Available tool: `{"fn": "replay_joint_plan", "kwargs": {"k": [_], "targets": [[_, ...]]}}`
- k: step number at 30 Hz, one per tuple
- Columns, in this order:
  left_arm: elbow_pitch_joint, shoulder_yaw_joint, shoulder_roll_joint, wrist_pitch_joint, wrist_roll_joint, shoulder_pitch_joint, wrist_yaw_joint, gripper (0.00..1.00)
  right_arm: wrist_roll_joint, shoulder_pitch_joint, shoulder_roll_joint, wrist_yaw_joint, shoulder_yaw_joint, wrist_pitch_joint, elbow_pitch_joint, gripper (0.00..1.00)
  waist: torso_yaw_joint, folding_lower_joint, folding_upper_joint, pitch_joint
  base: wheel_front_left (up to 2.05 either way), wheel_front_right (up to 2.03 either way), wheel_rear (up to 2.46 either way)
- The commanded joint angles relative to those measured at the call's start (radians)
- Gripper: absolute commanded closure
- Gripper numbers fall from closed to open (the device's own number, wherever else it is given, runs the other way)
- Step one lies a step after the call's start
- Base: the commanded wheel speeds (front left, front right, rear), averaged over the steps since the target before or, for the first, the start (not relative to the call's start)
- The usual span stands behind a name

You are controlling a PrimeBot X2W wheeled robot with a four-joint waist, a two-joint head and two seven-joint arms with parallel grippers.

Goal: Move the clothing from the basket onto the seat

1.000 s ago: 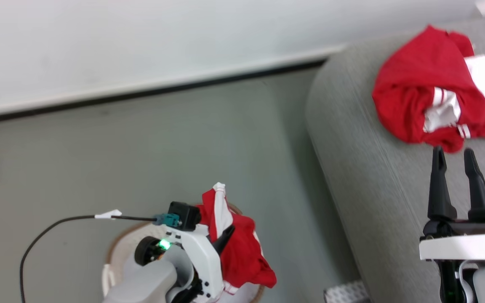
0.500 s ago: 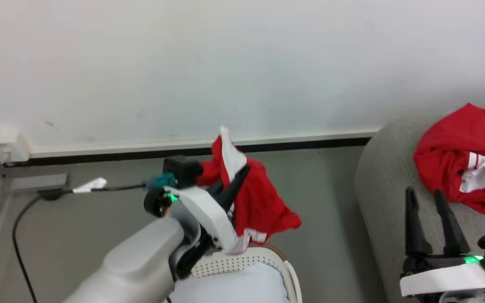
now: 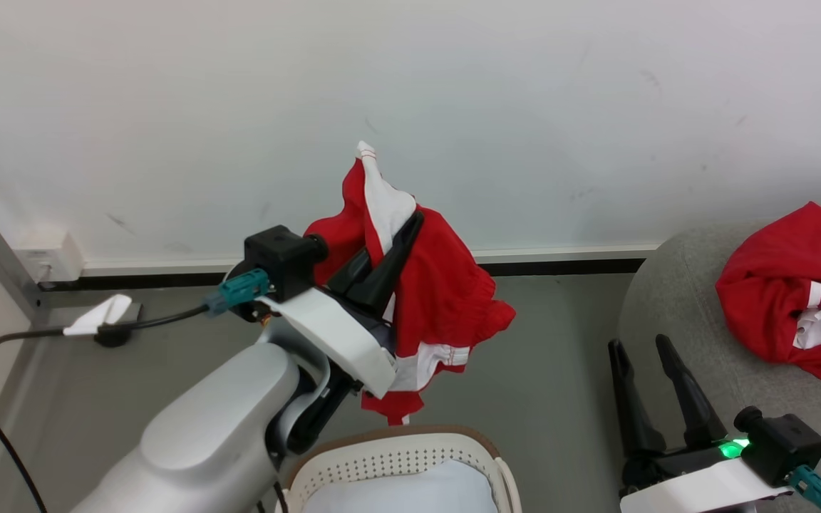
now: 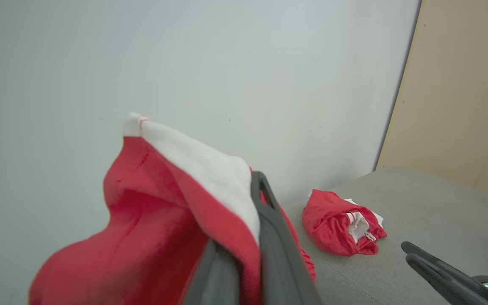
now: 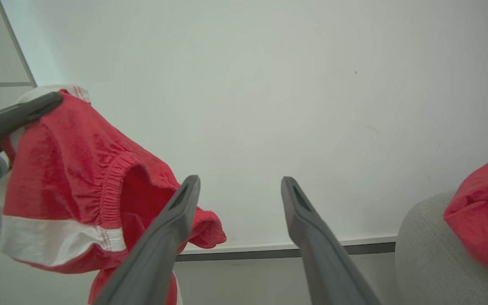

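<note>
Red-and-white fabric garment [image 3: 446,299]: pinched in closed left gripper [image 3: 405,235], above cream perforated plastic basket [image 3: 396,456]. Right gripper [image 3: 638,345]: spread wide, empty, right of basket. Light grey woven seat [image 3: 674,313], farther right, bears second red garment [image 3: 774,299].

Bright, even, diffuse light with faint shadows; head view sharp; red garment [image 4: 151,220] soft in left wrist view.

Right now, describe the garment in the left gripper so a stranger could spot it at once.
Look in front of the white wall, above the basket. There the left gripper holds up a red garment with white bands. Unlike the red-and-white heap lying on the grey seat, it hangs in the air.
</note>
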Motion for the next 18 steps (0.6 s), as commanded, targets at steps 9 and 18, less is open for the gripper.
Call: {"fn": "replay_joint_plan", "kwargs": {"k": [9, 18], "targets": [[-0.065, 0.001, 0.027, 0.003, 0.012, 0.030, 0.035, 1.00, -0.019, 0.000, -0.003, -0.002, 0.044, 0.001, 0.018, 0.00, 0.009, 0.0002, 0.0000, -0.003, 0.00, 0.00, 0.00], [-0.074, -0.020, 0.003, 0.002, 0.022, 0.040, 0.030, 1.00, -0.012, -0.068, -0.047, -0.002, 0.238, 0.001, 0.075, 0.00, 0.039, 0.0002, 0.0000, -0.002, 0.00, 0.00, 0.00]]}}
